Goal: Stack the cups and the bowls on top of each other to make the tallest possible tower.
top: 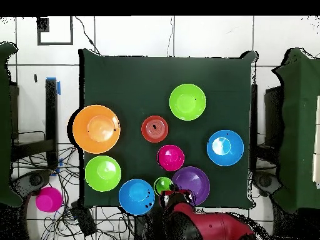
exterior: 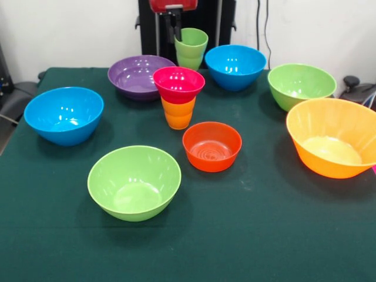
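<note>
Glossy red arm [top: 209, 226] with black joints, ending in a dark slim tool [exterior: 174, 28].

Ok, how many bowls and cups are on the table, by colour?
Blue bowls: 2
Light green bowls: 2
Purple bowl: 1
Magenta bowl: 1
Orange-red bowl: 1
Large orange bowl: 1
Orange cup: 1
Light green cup: 1
Total: 10

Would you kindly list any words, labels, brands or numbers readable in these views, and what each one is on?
None: no readable text appears in either view.
The bowls, the cups and the green tablecloth are all plain and unmarked.
</note>
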`<move>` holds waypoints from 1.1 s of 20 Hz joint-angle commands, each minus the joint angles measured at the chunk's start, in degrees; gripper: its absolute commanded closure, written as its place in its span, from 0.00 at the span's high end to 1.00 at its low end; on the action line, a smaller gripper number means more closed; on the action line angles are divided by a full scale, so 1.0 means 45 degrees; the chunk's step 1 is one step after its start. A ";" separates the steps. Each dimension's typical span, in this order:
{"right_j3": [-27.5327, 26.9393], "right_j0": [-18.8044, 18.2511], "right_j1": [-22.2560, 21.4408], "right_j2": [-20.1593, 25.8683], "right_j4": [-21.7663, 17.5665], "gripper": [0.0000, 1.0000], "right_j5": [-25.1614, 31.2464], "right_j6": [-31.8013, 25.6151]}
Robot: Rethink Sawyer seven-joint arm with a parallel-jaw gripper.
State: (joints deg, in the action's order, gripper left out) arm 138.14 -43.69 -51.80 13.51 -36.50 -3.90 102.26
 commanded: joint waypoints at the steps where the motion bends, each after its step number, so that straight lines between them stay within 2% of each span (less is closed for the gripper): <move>1: -0.0217 0.0039 0.0051 0.0467 -0.0256 0.00 0.0436 0.1070; 8: 0.0344 -0.0218 -0.0408 0.0632 -0.0136 0.00 0.0669 0.1083; 14: 0.1609 -0.1078 -0.1705 0.1590 0.0575 0.00 0.1661 0.0786; 22: 0.2045 -0.1218 -0.1909 0.1949 0.0975 0.00 0.1859 0.0925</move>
State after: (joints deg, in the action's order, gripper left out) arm 144.83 -49.74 -60.20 16.15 -35.13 -1.87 102.26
